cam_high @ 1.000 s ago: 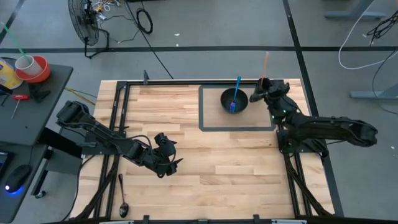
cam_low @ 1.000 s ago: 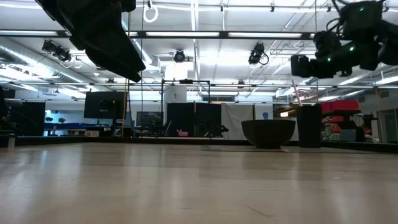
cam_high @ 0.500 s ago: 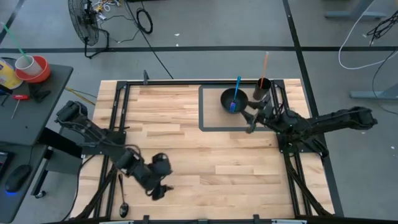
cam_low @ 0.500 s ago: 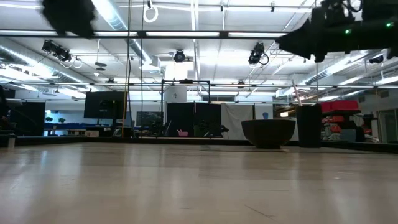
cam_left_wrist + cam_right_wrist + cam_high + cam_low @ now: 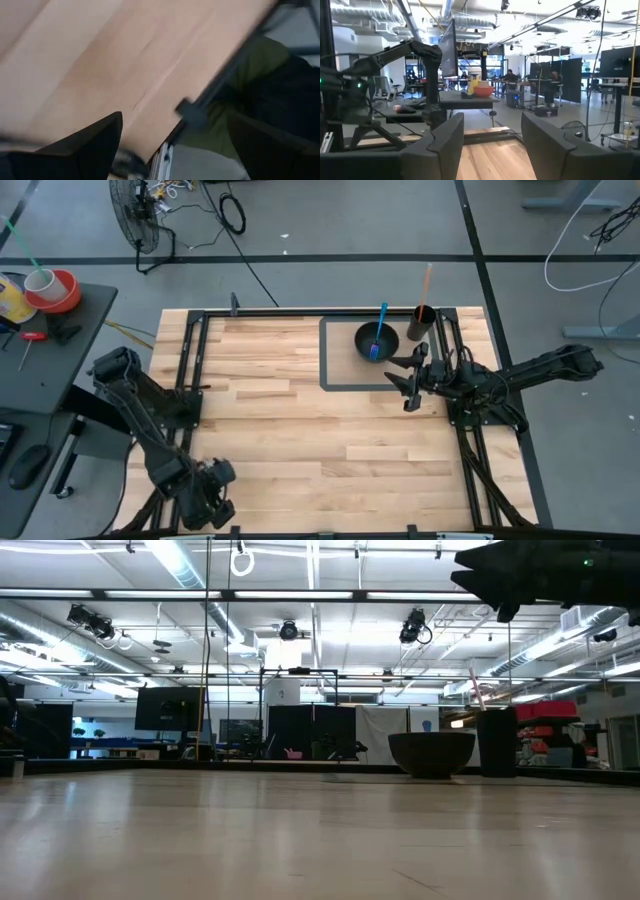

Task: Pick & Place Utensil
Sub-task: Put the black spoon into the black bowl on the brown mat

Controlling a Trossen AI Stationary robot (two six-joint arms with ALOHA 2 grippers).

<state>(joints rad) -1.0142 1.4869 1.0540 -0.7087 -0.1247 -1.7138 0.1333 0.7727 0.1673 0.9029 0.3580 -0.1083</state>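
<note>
Near the worktop's [image 5: 300, 410] front-left corner, the left gripper [image 5: 208, 498] hangs low over the frame rail, about where the dark spoon lay just right of that rail in the frames before; the spoon itself is now hidden beneath the arm and cannot be made out. From the left wrist view the two dark fingers [image 5: 90, 142] stand well apart, so this gripper is open, with bare wood and the rail's edge showing between them. Whether it touches the spoon cannot be told.

At the far right of the worktop, inside the dark-outlined rectangle [image 5: 325, 355], sits a black bowl [image 5: 376, 340] holding a blue utensil [image 5: 379, 330] that leans out over the far rim. Just beside it, at the rectangle's far-right corner, stands a tall dark cup [image 5: 418, 323] with an orange stick [image 5: 427, 284] rising from it. From table height the bowl [image 5: 431, 753] and cup [image 5: 496, 742] stand side by side.

The right gripper [image 5: 411, 376] is held above the rectangle's right edge, near the bowl, fingers [image 5: 437, 145] spread open and empty.

Compared with one second earlier, the left gripper has swung from mid-worktop toward the front-left corner, and the right gripper has drawn back from the cup to the near side of the bowl.
</note>
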